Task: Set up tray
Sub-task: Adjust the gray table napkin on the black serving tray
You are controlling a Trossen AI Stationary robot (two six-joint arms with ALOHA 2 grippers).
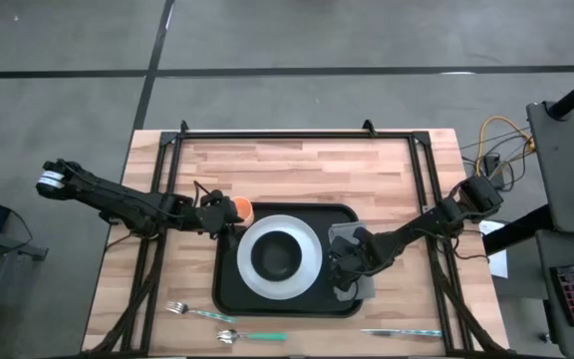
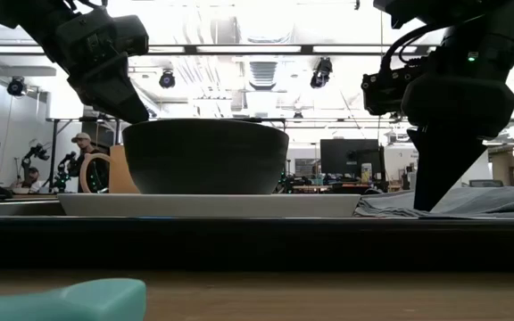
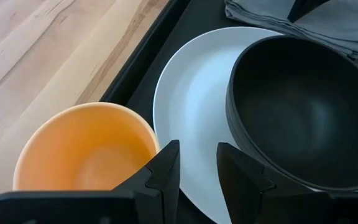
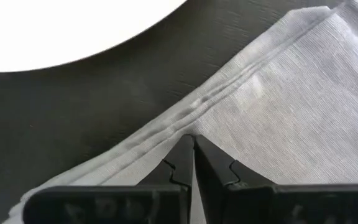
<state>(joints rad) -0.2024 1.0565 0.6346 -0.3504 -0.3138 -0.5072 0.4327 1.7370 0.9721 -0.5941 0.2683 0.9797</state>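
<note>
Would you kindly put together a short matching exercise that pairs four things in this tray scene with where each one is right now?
Things:
1. black bowl
2. orange cup
3. grey napkin
4. fork

Places:
A. on the wooden table, in front of the tray
B. beside the left gripper, at the tray's left rear corner
C. on the white plate
D. on the tray's right side, pinched in the shut right gripper

Pairs: 1-C, 2-B, 3-D, 4-A
</note>
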